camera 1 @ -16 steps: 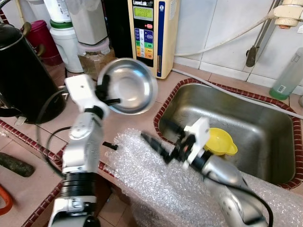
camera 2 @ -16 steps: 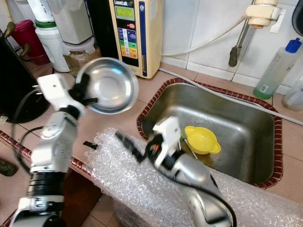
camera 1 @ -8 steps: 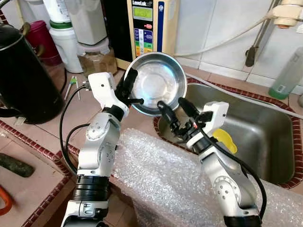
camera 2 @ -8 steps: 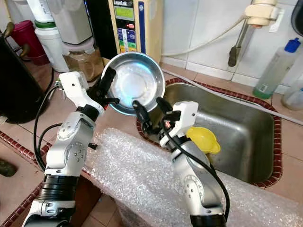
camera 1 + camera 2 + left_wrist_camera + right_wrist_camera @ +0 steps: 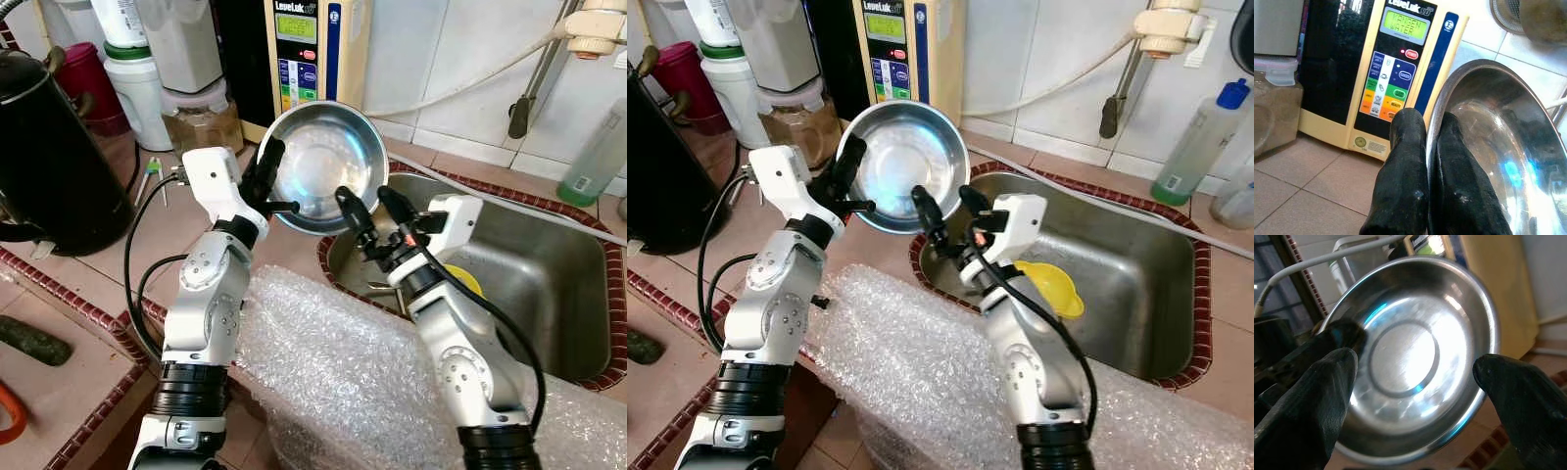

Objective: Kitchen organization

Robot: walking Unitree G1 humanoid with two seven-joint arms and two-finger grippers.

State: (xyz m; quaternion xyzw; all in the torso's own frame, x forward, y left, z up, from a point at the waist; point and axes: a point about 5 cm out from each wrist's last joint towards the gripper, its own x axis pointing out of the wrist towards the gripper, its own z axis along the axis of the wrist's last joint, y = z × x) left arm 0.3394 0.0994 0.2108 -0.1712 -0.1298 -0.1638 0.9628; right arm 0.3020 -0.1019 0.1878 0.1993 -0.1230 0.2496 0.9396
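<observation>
A shiny steel bowl (image 5: 328, 162) is held up in the air, tilted on edge, over the counter beside the sink. My left gripper (image 5: 271, 166) is shut on the bowl's left rim (image 5: 1442, 105), one finger on each side of the metal. My right gripper (image 5: 372, 209) is open and close under the bowl's lower right edge, its fingers (image 5: 1317, 396) spread wide and pointing at the bowl's inside (image 5: 1410, 357). A yellow bowl (image 5: 1050, 286) lies in the steel sink (image 5: 1136, 284) behind my right arm.
A cream water machine (image 5: 313, 59) stands against the tiled wall just behind the bowl. A black kettle (image 5: 49, 157), jars and a white canister (image 5: 142, 93) crowd the left counter. Bubble wrap (image 5: 333, 372) covers the counter's front edge. A green bottle (image 5: 1200, 127) stands at the right.
My right gripper has risen and reached closer under the bowl's rim. The bowl, still in my left gripper, has shifted slightly up and right.
</observation>
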